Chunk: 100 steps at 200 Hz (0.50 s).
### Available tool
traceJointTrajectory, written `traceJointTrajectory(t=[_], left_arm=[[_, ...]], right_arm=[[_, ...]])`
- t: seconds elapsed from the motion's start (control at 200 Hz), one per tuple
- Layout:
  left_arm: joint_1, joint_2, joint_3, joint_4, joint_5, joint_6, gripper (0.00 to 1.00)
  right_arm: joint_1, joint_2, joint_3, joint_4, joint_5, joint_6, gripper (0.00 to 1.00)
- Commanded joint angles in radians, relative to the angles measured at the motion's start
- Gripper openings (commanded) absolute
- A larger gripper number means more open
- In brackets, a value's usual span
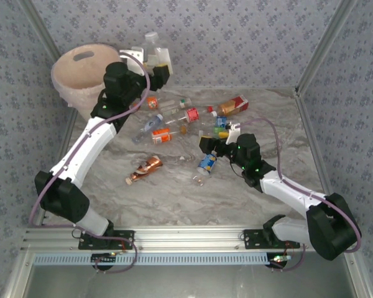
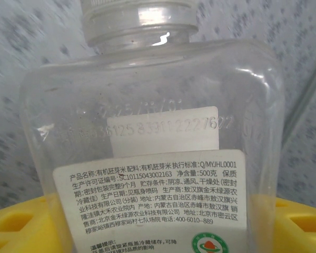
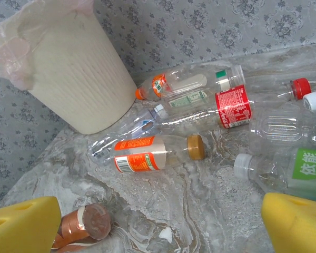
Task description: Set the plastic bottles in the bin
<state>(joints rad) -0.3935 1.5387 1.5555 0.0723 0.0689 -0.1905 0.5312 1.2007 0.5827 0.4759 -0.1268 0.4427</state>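
Bottles are lying scattered across the marbled table point(image 1: 174, 205), and we are reading it from the near edge outward. Nearest, left of centre in the top view, a copper-tinted bottle point(image 1: 146, 167) is lying on its side, and a blue-labelled bottle point(image 1: 206, 162) is lying to its right. Just beyond that one, the right gripper point(image 1: 219, 141) is hovering with its yellow pads point(image 3: 21, 224) spread wide, pinching nothing. Past it, mid-frame, an orange-labelled bottle point(image 3: 147, 153) and a red-labelled bottle point(image 3: 231, 108) are lying flat among other clear ones.

Farther back, at upper left of the top view, the left gripper point(image 1: 150, 67) is pinching a clear square-shouldered bottle point(image 2: 147, 132) low on its body between yellow pads point(image 2: 21, 224). The bottle's long axis is standing upright across the jaws, neck and pale cap pointing up. The cream bin point(image 1: 81, 71) is standing just to the left of that bottle in the frame, and its open mouth is not yet under it.

We are judging that the left arm, much the nearer to the bin, needs to carry the bottle leftward over the rim before letting go.
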Motion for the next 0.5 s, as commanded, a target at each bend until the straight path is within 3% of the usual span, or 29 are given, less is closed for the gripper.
traceJointTrajectory(t=[0.0, 0.08, 0.2, 0.495], left_arm=[[0.016, -0.019, 0.04, 0.134, -0.188, 0.08, 0.7], [0.027, -0.01, 0.045, 0.204, -0.309, 0.119, 0.7], [0.081, 0.023, 0.098, 0.237, -0.387, 0.113, 0.69], [0.264, 0.146, 0.258, 0.105, -0.445, 0.02, 0.69]], right_arm=[[0.011, 0.003, 0.037, 0.022, 0.027, -0.024, 1.0], [0.018, 0.011, 0.042, 0.026, 0.029, -0.022, 1.0], [0.03, 0.029, 0.049, 0.035, 0.03, -0.018, 1.0], [0.049, 0.048, 0.061, 0.038, 0.039, -0.029, 1.0]])
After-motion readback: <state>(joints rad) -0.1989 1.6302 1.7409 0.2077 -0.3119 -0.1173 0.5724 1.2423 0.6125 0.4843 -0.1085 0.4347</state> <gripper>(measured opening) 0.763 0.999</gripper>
